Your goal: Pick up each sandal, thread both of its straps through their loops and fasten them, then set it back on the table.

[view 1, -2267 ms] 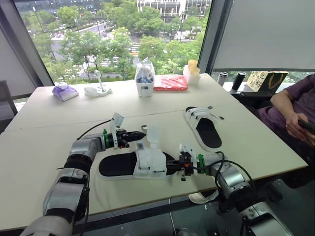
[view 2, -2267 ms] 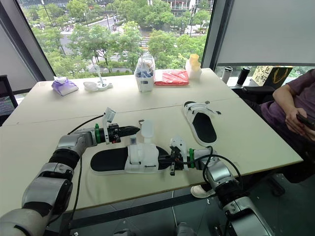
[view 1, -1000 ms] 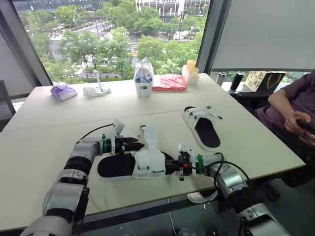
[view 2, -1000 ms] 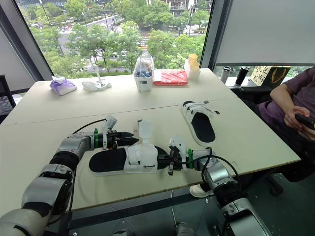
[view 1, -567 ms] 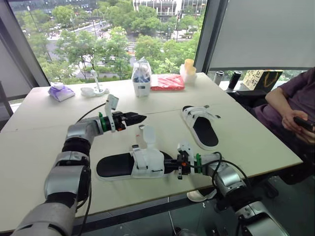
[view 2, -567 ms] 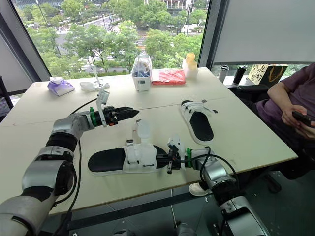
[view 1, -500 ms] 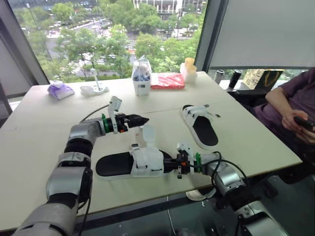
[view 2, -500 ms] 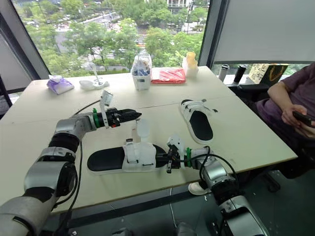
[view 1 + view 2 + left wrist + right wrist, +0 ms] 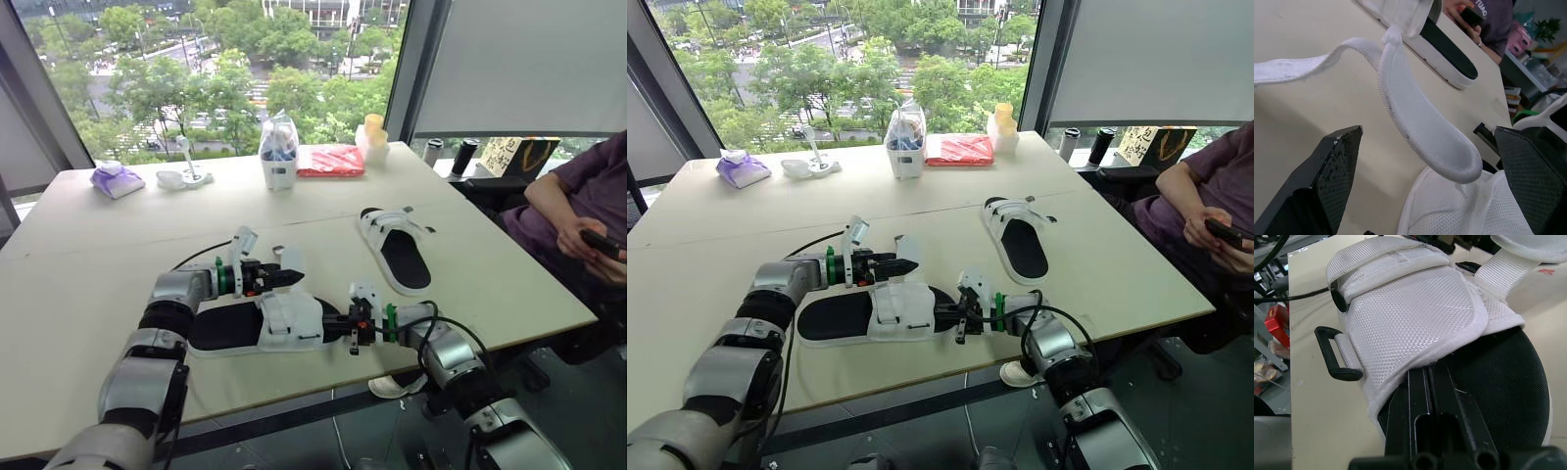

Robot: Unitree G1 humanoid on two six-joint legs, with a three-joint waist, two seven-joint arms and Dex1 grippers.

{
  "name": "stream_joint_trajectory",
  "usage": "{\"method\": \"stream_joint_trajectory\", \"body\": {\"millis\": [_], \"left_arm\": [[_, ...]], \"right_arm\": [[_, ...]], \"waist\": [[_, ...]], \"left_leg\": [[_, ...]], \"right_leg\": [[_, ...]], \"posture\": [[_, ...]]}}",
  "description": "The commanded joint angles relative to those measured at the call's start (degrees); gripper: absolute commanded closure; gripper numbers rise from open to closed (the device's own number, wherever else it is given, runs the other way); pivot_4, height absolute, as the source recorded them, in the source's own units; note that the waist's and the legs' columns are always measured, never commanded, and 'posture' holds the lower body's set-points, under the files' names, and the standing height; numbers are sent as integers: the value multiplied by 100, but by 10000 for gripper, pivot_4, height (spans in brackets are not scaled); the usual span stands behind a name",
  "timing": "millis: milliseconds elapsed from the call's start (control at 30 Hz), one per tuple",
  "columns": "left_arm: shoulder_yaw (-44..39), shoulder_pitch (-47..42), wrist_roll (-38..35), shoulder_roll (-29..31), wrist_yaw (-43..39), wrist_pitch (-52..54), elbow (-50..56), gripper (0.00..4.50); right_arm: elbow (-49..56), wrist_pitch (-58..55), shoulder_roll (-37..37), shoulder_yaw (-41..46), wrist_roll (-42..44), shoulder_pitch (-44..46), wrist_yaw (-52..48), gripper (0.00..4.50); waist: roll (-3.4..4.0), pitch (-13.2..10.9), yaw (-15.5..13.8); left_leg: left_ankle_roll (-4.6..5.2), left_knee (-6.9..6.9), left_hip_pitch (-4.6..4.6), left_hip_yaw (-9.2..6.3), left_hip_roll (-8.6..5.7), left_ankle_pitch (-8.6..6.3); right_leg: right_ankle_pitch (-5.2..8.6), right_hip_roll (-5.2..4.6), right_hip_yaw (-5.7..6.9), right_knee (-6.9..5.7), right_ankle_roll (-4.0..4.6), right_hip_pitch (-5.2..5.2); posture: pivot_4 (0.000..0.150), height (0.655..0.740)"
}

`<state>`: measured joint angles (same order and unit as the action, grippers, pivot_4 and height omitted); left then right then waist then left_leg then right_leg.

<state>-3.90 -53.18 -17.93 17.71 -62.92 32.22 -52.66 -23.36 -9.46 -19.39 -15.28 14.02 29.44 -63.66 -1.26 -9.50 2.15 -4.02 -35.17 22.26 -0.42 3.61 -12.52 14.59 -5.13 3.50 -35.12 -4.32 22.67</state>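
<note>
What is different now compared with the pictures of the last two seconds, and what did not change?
The left gripper lifted away toward the table's far side, then came back down to the near sandal. It is now open at the loose strap and is not gripping it. The right gripper stays shut in that sandal's opening. The far sandal lies where it was.

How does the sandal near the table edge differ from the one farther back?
The near sandal lies crosswise; the far sandal runs away from the robot. The right gripper rests shut in the near sandal's opening, and the open left gripper brackets its loose strap; the far sandal lies untouched. Both have black soles and white straps.
</note>
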Motion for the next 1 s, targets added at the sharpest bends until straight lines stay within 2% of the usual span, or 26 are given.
{"method": "stream_joint_trajectory", "body": {"millis": [33, 133, 267, 400, 467, 533, 700, 733, 900, 1000], "left_arm": [[-405, -518, -174, -276, 434, -250, -668, 535], [-1059, -1005, -480, -524, 1125, -412, -1532, 535], [-1828, -1435, -801, -666, 2101, -741, -2136, 535], [-2093, -1674, -709, -772, 2544, -1083, -2342, 535], [-2106, -1760, -608, -809, 2613, -1177, -2373, 5897], [-2094, -1797, -531, -826, 2606, -1230, -2388, 13713], [-1997, -1838, -331, -832, 2361, -1208, -2392, 40456], [-1994, -1827, -303, -818, 2327, -1216, -2388, 44578], [-2029, -1797, -244, -674, 2081, -1178, -2361, 44578], [-1981, -1812, -188, -575, 1786, -1160, -2318, 44578]], "right_arm": [[-627, -304, -105, -270, -529, -308, 231, 45000], [-600, -334, -80, -299, -537, -300, 238, 45000], [-532, -326, -92, -370, -593, -305, 248, 45000], [-466, -323, -142, -376, -616, -335, 281, 45000], [-401, -345, -163, -359, -608, -376, 299, 45000], [-342, -363, -179, -348, -603, -414, 305, 45000], [-19, -408, -204, -178, -473, -563, 461, 45000], [99, -461, -216, -127, -416, -578, 472, 45000], [900, -690, -443, 2, -245, -641, 350, 45000], [1373, -759, -656, -34, -233, -667, 232, 45000]], "waist": [[-3, 0, -11], [-4, 0, -5], [-5, -1, 28], [-6, -1, 23], [-6, -1, 22], [-6, -1, 22], [-6, -1, 13], [-6, -1, 9], [-2, -12, -58], [1, -14, -151]], "left_leg": [[1, 0, 5, 0, 0, 1], [1, 0, 6, -1, 0, 1], [2, 6, 7, -1, 0, 1], [2, 9, 7, -3, 0, 1], [1, 9, 7, -3, 0, 0], [0, 9, 7, -2, 0, -1], [-2, 13, 9, -2, -1, -2], [-2, 13, 9, -2, -2, -2], [-1, 18, 35, -2, -5, -2], [-2, 18, 81, -3, -6, -7]], "right_leg": [[-2, 1, 1, 0, 0, 1], [-6, 3, 2, -1, 0, 5], [-11, 3, 2, -3, -8, 8], [-32, 7, 2, -6, -23, 10], [-33, 7, 3, -6, -19, 10], [-28, 7, 2, -5, -11, 10], [-29, 7, 3, -5, -10, 11], [-29, 6, 3, -5, -10, 11], [-39, 6, 2, -5, -11, 36], [-58, 9, 2, -7, -20, 80]], "posture": [[1500, 7400], [1500, 7400], [1500, 7400], [1500, 7400], [1500, 7400], [1500, 7400], [1500, 7400], [1500, 7400], [1500, 7400], [1500, 7400]]}}
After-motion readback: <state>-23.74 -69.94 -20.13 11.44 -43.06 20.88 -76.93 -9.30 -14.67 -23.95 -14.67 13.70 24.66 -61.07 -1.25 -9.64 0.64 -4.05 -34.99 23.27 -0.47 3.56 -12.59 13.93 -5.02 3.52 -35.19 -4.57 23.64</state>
